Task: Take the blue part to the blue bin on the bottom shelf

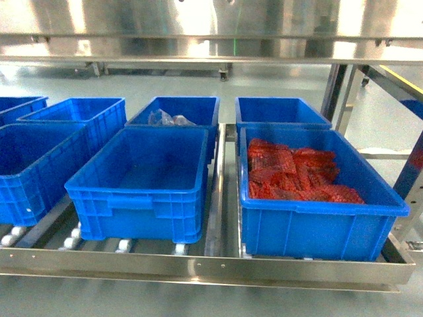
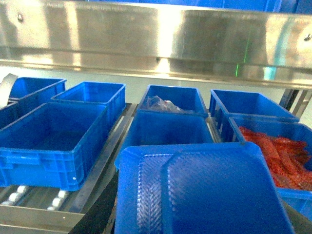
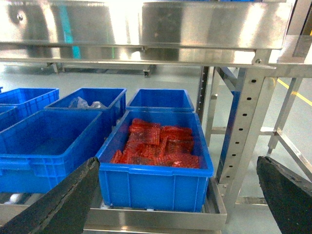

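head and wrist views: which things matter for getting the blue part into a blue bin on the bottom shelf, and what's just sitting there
For the job:
blue ribbed plastic tray part
empty blue plastic bin, front middle, the likely target
stainless-steel bottom shelf with white rollers

Just lying about:
blue bin of red mesh parts
rear blue bin holding a clear plastic bag

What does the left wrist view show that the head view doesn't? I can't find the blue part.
Only the left wrist view shows the blue part, a ribbed tray filling its foreground near the camera; the left hand grips it. Both views show the shelf's front rail. Both show the empty bin, the bin of red parts, and the rear bin holding a clear bag.
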Tool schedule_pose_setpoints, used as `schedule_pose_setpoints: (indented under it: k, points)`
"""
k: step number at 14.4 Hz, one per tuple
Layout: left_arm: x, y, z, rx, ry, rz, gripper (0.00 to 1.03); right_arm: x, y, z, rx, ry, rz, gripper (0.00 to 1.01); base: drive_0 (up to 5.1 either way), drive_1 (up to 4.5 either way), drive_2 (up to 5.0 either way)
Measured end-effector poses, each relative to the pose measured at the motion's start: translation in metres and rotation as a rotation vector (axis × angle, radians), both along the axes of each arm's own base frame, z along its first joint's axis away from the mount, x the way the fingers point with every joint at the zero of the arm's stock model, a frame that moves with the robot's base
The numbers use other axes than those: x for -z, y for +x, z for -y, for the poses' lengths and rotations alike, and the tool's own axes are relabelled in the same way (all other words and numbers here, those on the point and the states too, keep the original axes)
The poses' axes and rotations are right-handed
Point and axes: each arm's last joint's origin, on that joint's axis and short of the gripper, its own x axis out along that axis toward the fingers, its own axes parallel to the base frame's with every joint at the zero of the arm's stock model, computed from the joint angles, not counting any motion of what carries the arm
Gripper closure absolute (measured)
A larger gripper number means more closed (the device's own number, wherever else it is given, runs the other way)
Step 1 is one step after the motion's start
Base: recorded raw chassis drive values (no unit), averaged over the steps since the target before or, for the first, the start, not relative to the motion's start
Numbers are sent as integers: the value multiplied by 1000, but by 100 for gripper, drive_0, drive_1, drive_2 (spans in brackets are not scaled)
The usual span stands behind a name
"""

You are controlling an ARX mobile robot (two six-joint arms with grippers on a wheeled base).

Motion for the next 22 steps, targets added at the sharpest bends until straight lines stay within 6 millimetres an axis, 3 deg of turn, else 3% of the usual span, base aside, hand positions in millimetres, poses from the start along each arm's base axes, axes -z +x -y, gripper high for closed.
schedule_pose_setpoints:
  k: [22]
  points:
    - [1,0,0,0,0,-3,59,0,0,0,0,-1,0,3,0,0,0]
